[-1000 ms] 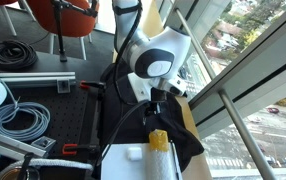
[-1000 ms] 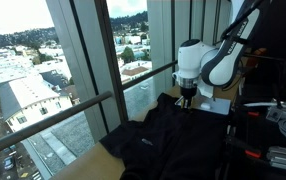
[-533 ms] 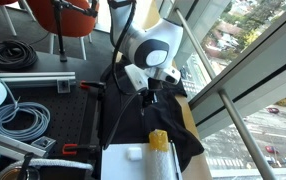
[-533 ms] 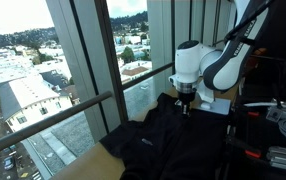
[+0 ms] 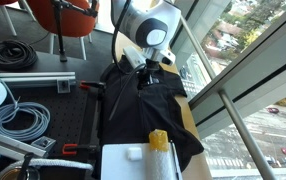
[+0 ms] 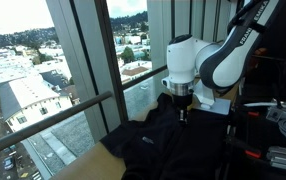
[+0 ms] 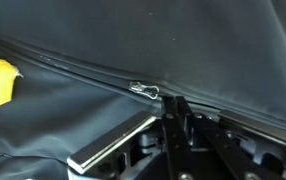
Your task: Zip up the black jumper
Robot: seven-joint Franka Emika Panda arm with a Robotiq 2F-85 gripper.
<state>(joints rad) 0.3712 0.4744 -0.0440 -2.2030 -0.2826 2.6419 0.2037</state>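
Beside the window (image 6: 93, 60), a large black fleece jumper (image 5: 143, 108) lies spread on the table (image 5: 83, 118), with a yellow object (image 5: 158, 140) at its near edge. The gripper (image 5: 150, 68) points down onto the zipper (image 7: 83, 72); its fingers are nearly shut.

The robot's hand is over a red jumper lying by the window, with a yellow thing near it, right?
Not quite. The jumper is black, not red; both exterior views show it. The rest holds: the gripper is over it, by the window, and a yellow thing lies near.
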